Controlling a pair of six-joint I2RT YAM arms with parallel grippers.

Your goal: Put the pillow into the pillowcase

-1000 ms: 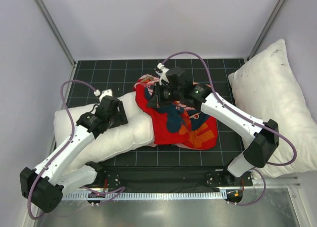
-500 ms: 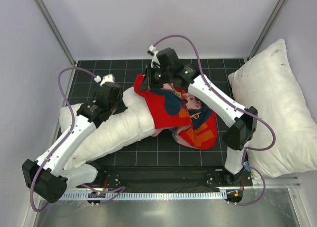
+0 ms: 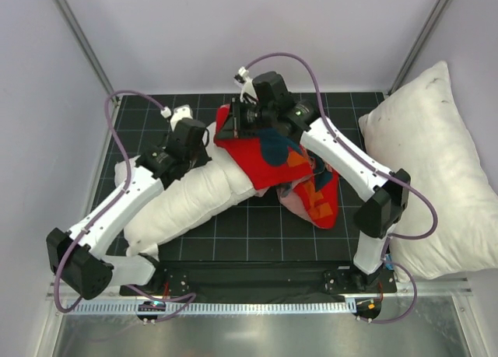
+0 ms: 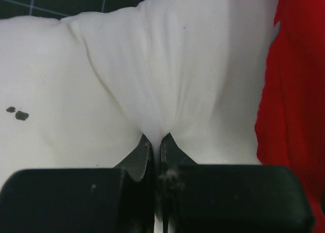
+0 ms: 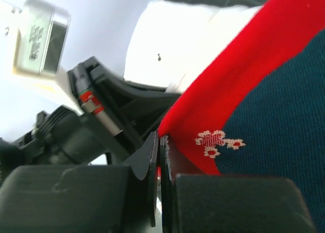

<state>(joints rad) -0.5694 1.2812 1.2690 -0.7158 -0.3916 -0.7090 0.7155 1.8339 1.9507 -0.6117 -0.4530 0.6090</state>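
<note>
insertion step: left gripper pinched a pillow fold, right gripper clamped pillowcase hem. next probably needed hem pulled over pillow.

Lab test cell: plain white walls, metal corner posts, black gridded mat, robot arms bolted down.
</note>
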